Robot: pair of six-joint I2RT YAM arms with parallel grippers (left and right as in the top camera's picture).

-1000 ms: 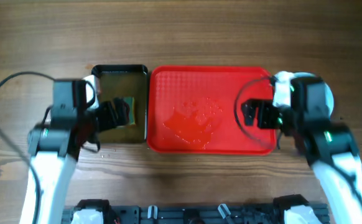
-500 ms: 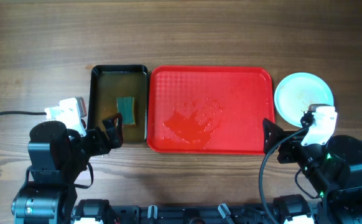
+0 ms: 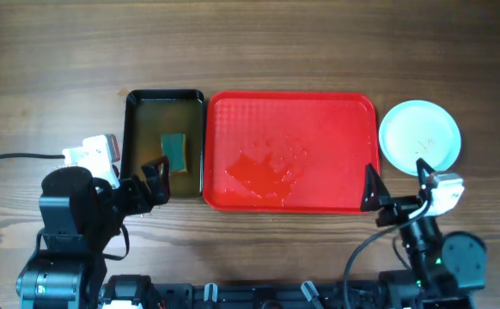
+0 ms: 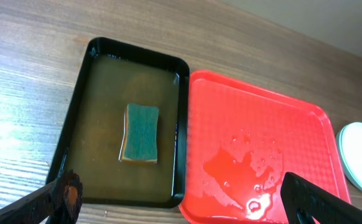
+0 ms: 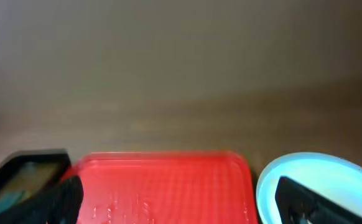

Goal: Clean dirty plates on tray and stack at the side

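The red tray lies mid-table with no plates on it, only a wet patch at its centre; it also shows in the left wrist view and the right wrist view. A pale blue-white stack of plates sits on the table right of the tray, also seen in the right wrist view and at the left wrist view's edge. My left gripper is open and empty near the black tray's front edge. My right gripper is open and empty, in front of the tray's right corner.
A black tray of brownish water stands left of the red tray, with a green sponge lying in it. Both arms are pulled back toward the table's front edge.
Both arms drew back from over the trays toward the front edge, uncovering the plates; over the last half second the right arm pulled back a little further. The left arm stayed still.
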